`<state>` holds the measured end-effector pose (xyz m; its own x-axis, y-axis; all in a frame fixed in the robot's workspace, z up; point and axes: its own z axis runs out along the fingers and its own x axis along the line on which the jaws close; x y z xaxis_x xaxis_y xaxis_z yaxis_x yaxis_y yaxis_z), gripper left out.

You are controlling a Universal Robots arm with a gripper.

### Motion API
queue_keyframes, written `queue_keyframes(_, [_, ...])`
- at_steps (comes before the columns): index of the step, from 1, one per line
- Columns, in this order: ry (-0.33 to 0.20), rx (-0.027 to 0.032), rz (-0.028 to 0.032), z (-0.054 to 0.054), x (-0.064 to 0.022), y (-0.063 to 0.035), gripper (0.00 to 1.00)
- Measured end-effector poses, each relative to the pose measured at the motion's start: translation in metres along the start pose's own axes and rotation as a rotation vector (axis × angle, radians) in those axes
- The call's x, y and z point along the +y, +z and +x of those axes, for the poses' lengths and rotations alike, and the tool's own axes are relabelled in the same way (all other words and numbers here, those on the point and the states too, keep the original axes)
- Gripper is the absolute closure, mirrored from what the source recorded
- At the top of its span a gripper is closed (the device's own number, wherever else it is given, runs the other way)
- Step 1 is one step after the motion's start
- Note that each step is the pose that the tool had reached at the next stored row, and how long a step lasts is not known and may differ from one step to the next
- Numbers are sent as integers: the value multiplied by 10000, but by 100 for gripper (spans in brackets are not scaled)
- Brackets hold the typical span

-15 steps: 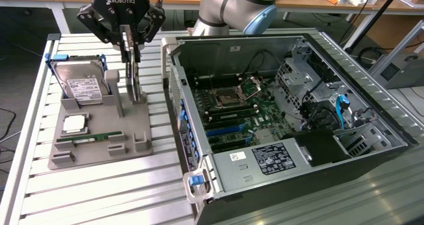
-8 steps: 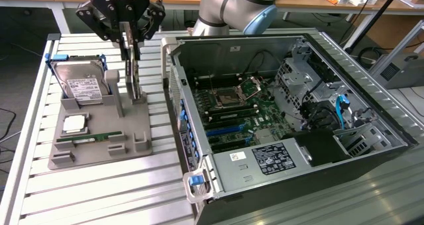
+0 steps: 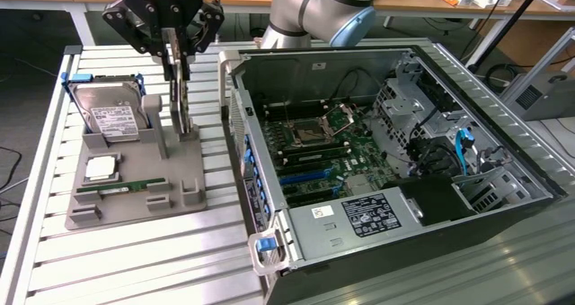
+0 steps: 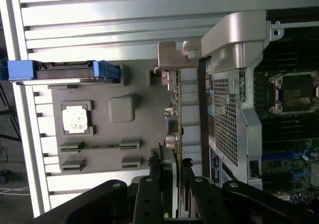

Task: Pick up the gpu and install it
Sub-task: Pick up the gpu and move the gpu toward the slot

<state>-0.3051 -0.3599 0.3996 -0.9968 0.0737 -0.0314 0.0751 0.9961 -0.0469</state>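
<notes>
Gpu [image 3: 183, 99] hangs in your gripper above the grey holder tray [image 3: 134, 211], just beside the open computer case [image 3: 503, 204], on the exterior view's left of it. Your gripper [image 3: 180, 66] sits over it, fingers on either face of the card's top edge, pinching it. Its silvery bracket [image 4: 174, 55] is at the end away from the fingers. You'll find a hard drive [image 3: 108, 113] and a memory stick [image 3: 121, 186] resting in the same tray.
</notes>
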Motion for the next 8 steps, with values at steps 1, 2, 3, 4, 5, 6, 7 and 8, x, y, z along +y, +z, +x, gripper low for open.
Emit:
queue_keyframes(1, [1,1,1,0,0,-4,73])
queue_keyframes(2, [0,0,0,0,0,-6,73])
queue_keyframes(3, [0,1,1,0,0,-8,73])
queue_keyframes(4, [0,0,1,0,0,-11,73])
queue_keyframes(5, [0,0,0,0,-1,-15,73])
queue_keyframes(6, [0,0,1,-1,-1,-18,73])
queue_keyframes(7, [0,1,0,-1,-1,-20,73])
queue_keyframes(8, [0,0,0,-1,-1,-22,73])
